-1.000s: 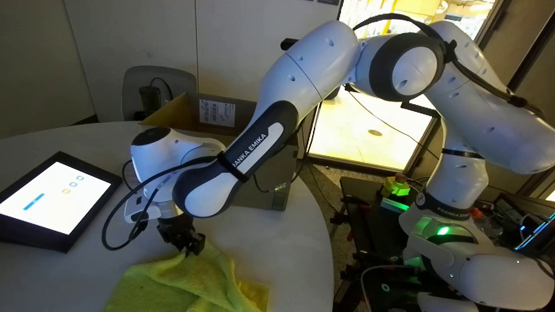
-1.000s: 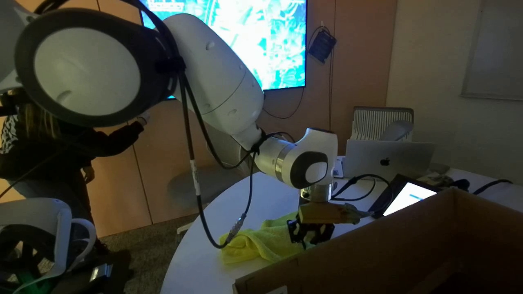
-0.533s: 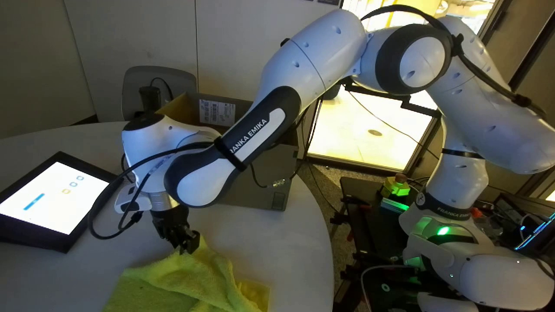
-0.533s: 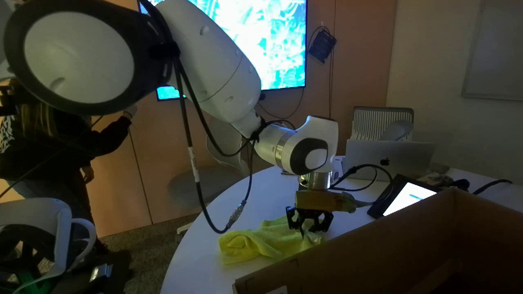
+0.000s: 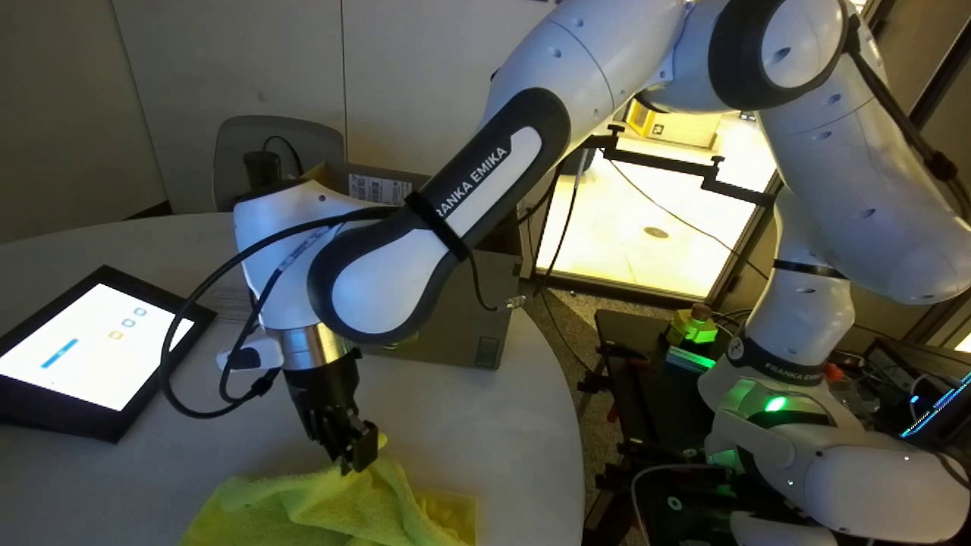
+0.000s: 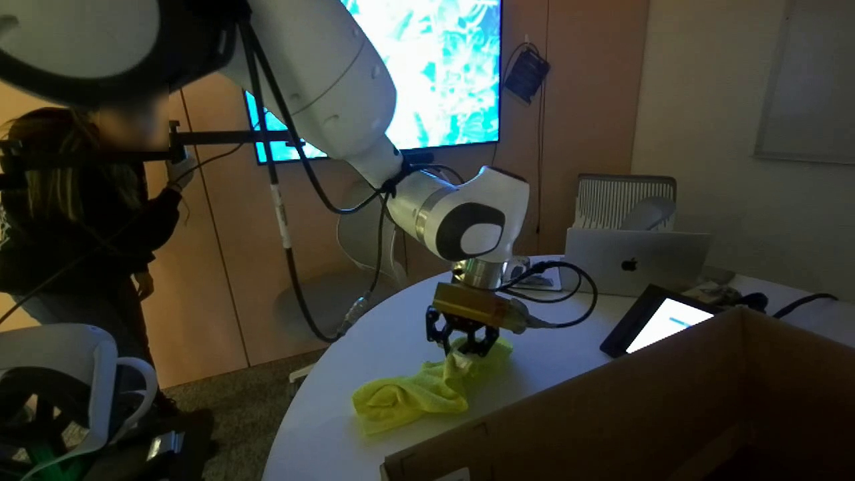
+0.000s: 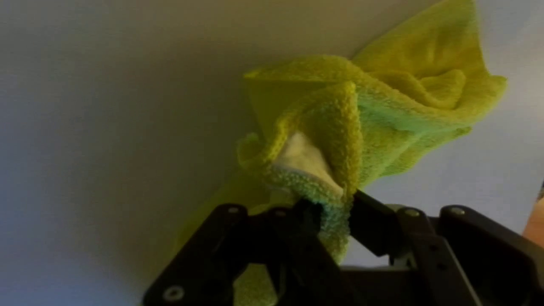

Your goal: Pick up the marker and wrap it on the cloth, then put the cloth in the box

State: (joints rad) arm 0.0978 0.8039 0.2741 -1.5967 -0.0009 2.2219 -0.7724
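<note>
— From the jaws, where is the cloth (image 7: 386,121) to be found?

— Directly below and between them; in the wrist view a raised fold is pinched there, while the rest is heaped on the tabletop (image 5: 523,432)

— How is its long axis set?

— Slantwise in the wrist view, from upper right to lower left. The grip is judged off-centre: in an exterior view the longer stretch of the cloth (image 6: 411,401) is spread to one side of the jaws

— And where is it to be taken?

— To the box (image 5: 455,326), which in an exterior view is set beyond the jaws, with most of the cloth spread on the opposite side. The bulk would be trailed behind, so a lift above the rim seems to be called for before any travel; otherwise the loose end might be caught on the wall

— Is the marker seen?

— It is not; whether it is wrapped inside cannot be made out

— What pose is held?

— In an exterior view the arm (image 5: 523,136) is arched high, then sloped down across part of the box; its end is pointed steeply down, with the jaws slightly tilted and their tips held low, at the fold
</note>
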